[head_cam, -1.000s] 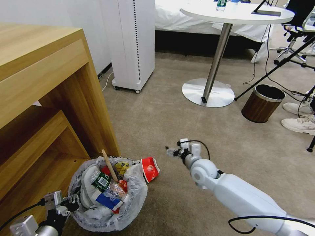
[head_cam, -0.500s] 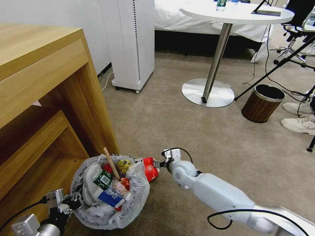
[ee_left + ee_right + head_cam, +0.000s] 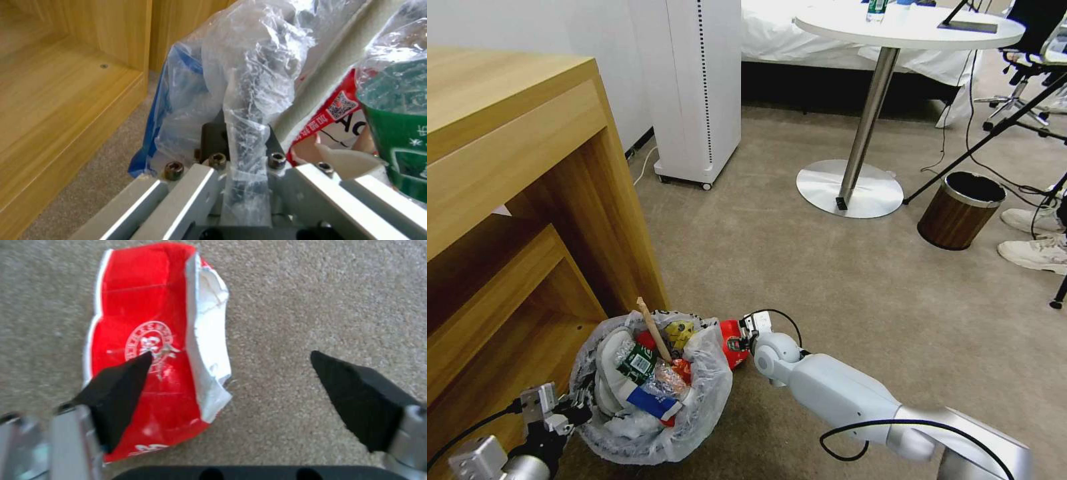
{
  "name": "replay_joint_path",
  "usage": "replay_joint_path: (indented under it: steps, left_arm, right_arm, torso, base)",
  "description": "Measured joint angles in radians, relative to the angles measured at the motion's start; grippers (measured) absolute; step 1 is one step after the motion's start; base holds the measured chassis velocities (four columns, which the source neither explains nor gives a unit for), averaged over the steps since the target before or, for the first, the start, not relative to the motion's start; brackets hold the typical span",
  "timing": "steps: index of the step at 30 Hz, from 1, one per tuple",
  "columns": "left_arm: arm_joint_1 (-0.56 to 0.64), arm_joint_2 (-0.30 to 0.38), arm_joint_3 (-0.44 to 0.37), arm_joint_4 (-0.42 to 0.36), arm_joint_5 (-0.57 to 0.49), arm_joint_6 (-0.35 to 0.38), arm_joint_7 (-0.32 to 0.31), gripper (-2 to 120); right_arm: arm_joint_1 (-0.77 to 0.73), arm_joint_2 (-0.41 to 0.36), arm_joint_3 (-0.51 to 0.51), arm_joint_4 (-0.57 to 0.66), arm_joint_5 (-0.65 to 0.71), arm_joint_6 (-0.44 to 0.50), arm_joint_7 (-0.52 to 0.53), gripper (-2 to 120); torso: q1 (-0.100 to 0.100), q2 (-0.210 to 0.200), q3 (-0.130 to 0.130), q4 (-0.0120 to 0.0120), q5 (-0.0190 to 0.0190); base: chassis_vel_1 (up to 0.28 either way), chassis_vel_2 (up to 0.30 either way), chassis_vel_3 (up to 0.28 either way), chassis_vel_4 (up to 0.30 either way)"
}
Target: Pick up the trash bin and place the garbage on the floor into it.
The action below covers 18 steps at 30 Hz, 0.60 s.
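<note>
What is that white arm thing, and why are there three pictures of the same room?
It is a robot with two arms, tidying up. One picture comes from a camera on its head; the other two come from cameras on its wrists. The left gripper is pinching the rim of the trash bin, which has a crinkly plastic bag inside and is full of rubbish. The right gripper is open just above a squashed red paper cup lying on the carpet beside the bin. One finger is over the cup; the other is over bare carpet.

Beige carpet floor (image 3: pixel 800 267); flattened red-white paper cup (image 3: pixel 155 343) lies directly on it beside the trash bin (image 3: pixel 694 427).
</note>
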Motion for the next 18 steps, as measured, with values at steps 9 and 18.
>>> replay_joint_path:
  steps: [9, 18]
  left_arm:
    - [0.002, -0.003, 0.001, -0.001, 0.001, -0.006, 0.005, 0]
    - [0.0, -0.004, 0.003, 0.003, 0.001, -0.014, 0.009, 0]
  right_arm:
    - [0.002, 0.016, -0.021, -0.053, -0.051, 0.046, -0.028, 57]
    - [-0.002, 0.026, -0.035, -0.082, -0.094, 0.088, -0.057, 26]
  torso:
    - [0.0, 0.0, 0.0, 0.0, 0.0001]
    - [0.0, 0.0, 0.0, 0.0001, 0.0001]
  base:
    - [0.0, 0.0, 0.0, 0.0]
    - [0.0, 0.0, 0.0, 0.0]
